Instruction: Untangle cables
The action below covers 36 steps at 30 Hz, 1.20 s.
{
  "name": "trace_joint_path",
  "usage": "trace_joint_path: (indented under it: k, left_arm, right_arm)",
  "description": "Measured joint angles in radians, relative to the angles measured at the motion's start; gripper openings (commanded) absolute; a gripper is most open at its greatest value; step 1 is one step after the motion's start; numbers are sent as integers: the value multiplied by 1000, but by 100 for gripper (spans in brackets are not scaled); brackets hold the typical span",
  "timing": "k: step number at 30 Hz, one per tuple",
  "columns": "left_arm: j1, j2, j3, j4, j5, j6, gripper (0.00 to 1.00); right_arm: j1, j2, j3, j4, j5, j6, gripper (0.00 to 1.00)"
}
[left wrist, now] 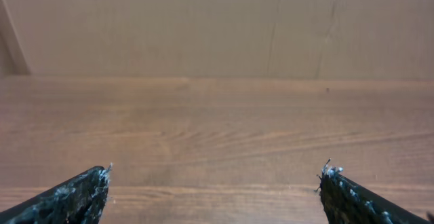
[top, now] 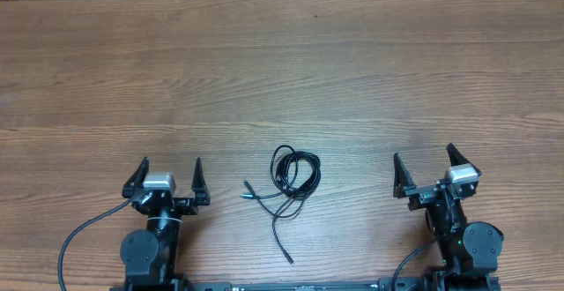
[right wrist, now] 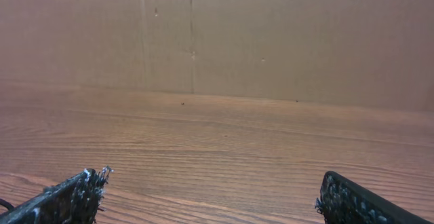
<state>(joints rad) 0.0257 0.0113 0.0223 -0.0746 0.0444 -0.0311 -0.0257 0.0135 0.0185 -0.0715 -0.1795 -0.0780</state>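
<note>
At the near edge, the two arm bases (top: 145, 254) are cut off by the overhead frame, and the thick black wires (top: 72, 242) trailing from them run out of sight. Just beyond, the left pincer (top: 171, 163) and the right pincer (top: 423, 152) sit well above the wooden worktop (top: 282, 62), each with its jaws spread wide apart and nothing between them. The wrist views show the same: only the scuffed black tips of the left pincer (left wrist: 215, 172) and the right pincer (right wrist: 213, 176) enter at the bottom corners, with bare wood grain in the gap.

The cables (top: 291, 181) lie on the worktop between the two arms, apart from both and slightly nearer the left one. Neither wrist camera catches them. The overhead view shows them small and thin. How many cords make up the tangle cannot be counted, nor which strand crosses over which. The bundle's long axis runs near to far. One loose tail points toward the near edge. The overlapping round loops sit at the far end, about level with the fingertips. A short end with a tiny pale tip sticks out toward the left arm. The plug shapes are too small to make out.

Beyond the cables the worktop runs to a plain brown board (left wrist: 203, 27) standing along its far side.
</note>
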Motion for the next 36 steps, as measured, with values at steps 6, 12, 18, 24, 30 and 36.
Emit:
trace_joint_path:
  k: [6, 12, 18, 24, 30, 36]
  left_arm:
    - [0, 0, 2, 4, 8, 0, 100]
    - [0, 0, 104, -196, 23, -3, 100]
    - [0, 0, 208, -264, 31, -4, 100]
    - [0, 53, 321, -275, 41, -22, 100]
    - [0, 290, 576, -404, 93, -17, 100]
    - [0, 596, 894, -665, 215, 62, 100]
  right_arm:
    - [0, 0, 0, 0, 0, 0, 100]
    - [0, 0, 0, 0, 0, 0, 100]
    - [0, 0, 0, 0, -1, 0, 100]
    - [0, 0, 0, 0, 0, 0, 100]
    - [0, -1, 0, 0, 0, 0, 100]
    - [0, -1, 0, 0, 0, 0, 100]
